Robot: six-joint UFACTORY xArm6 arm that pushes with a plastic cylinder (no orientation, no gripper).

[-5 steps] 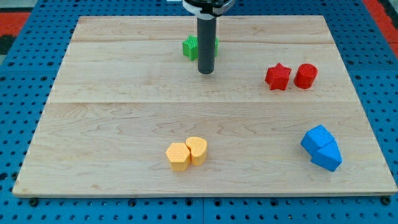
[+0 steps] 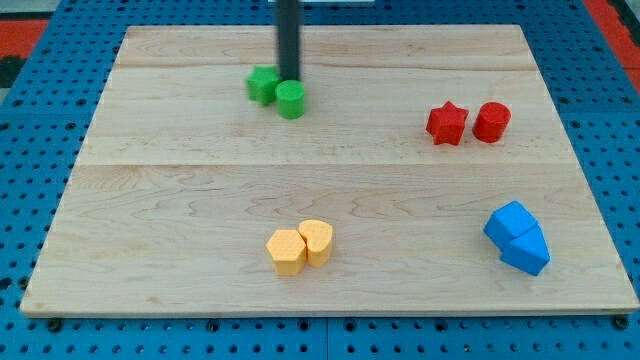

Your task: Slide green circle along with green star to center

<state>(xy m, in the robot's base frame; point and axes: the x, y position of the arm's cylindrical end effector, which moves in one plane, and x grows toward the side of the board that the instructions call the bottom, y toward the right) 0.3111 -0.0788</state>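
Note:
The green circle (image 2: 291,99) and the green star (image 2: 263,84) sit touching each other in the upper middle of the wooden board (image 2: 180,200), the star to the upper left of the circle. My tip (image 2: 289,79) comes down from the view's top and ends just behind the green circle, right beside the star. The rod hides a little of the star's right side.
A red star (image 2: 447,123) and a red circle (image 2: 491,122) sit side by side at the right. Two yellow blocks (image 2: 300,246) touch near the bottom middle. Two blue blocks (image 2: 517,237) touch at the lower right.
My tip has moved left and toward the view's top. The green blocks lie further left and lower than before, and the circle now shows in full.

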